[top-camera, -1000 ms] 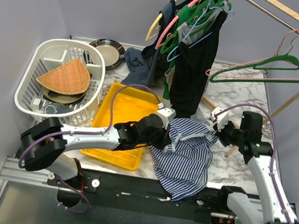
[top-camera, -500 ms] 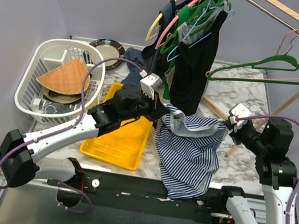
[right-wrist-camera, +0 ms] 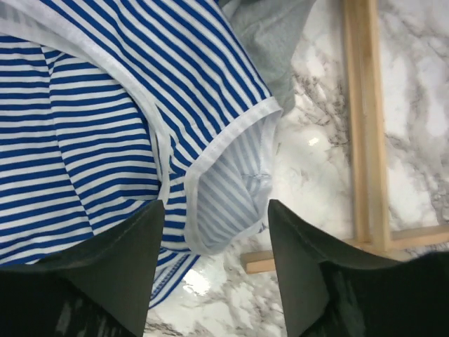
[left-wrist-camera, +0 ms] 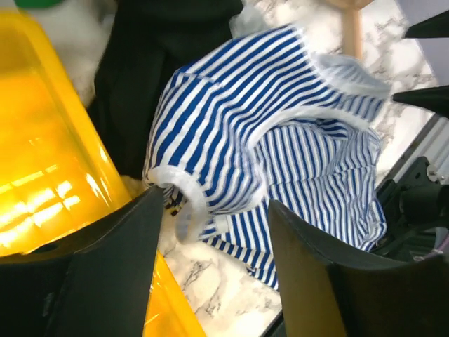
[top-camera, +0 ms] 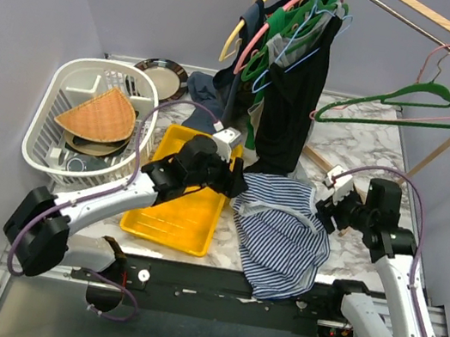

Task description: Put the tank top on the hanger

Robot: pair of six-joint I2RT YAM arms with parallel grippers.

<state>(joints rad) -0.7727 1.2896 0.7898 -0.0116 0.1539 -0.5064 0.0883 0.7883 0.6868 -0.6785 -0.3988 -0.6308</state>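
Observation:
The striped tank top [top-camera: 279, 235] lies crumpled on the marble table, its hem hanging over the near edge. My left gripper [top-camera: 236, 179] hovers open at its left shoulder. In the left wrist view the tank top [left-wrist-camera: 266, 119] fills the middle, and a white-edged strap lies loose between the fingers of the left gripper [left-wrist-camera: 216, 203]. My right gripper [top-camera: 329, 206] stands open at the top's right side. The right wrist view shows the tank top [right-wrist-camera: 105, 105], with a strap loop drooping free between the fingers of the right gripper [right-wrist-camera: 215, 205]. The pale-pink hanger [top-camera: 439, 56] hangs on the rail at the back right.
A yellow tray [top-camera: 184, 205] lies left of the top, with a white dish basket [top-camera: 93, 123] beyond it. A black garment [top-camera: 293, 102] and several hangers crowd the rail's left end. A green hanger [top-camera: 411, 101] hangs beside the pink one. A wooden strip [right-wrist-camera: 361, 119] lies on the table.
Half a second ago both grippers held the top stretched between them above the table. Both have opened, and the top has dropped onto the table.

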